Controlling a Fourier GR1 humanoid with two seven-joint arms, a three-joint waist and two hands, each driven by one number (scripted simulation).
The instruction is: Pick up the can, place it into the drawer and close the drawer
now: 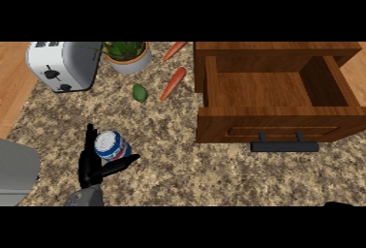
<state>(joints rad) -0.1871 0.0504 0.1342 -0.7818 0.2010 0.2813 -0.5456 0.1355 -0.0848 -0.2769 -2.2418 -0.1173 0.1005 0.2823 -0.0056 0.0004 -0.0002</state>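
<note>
A blue and white can (111, 145) stands upright on the speckled counter, left of centre. My left hand (91, 167) comes up from the lower edge right beside it. Its straight fingers (89, 140) lie along the can's left side, and the thumb (120, 163) reaches out under the can's near side. The can sits in the gap between them, with nothing curled round it. The wooden drawer (214, 82) at the right is pulled open and its inside is bare. Its black handle (284, 146) faces me. Only a dark sliver of my right hand (340, 204) shows at the lower right edge.
A silver toaster (61, 65) stands at the back left, with a potted plant (130, 57) next to it. Two carrots (173, 82) (174, 50) and a small green vegetable (140, 92) lie between the pot and the drawer. A grey object (16, 172) sits at the left edge.
</note>
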